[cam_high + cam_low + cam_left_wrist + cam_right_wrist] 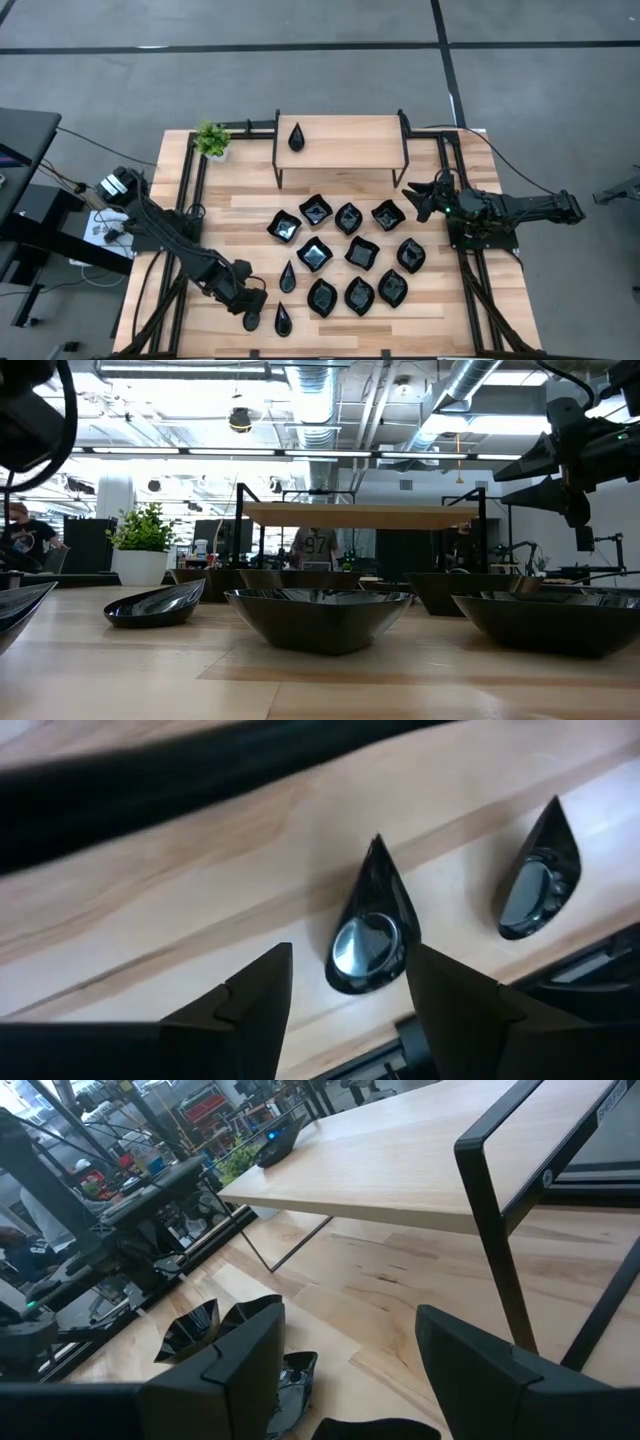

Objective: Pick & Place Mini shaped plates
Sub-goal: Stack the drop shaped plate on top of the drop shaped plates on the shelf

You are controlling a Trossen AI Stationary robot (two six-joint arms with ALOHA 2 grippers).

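- Your left pincer (pixel 345 995) is partly open and holds nothing.
- A teardrop plate (pixel 368 935) lies on the bench between its fingers.
- Go straight down, then squeeze gently.

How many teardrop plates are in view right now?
4. One teardrop plate sits on the raised shelf, one lies left of the plate cluster, one at the front edge beside the left tool and one under it.

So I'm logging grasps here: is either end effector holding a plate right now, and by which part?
Nothing is held. The left end effector stands open around a teardrop plate lying on the table; the right end effector is open and empty.
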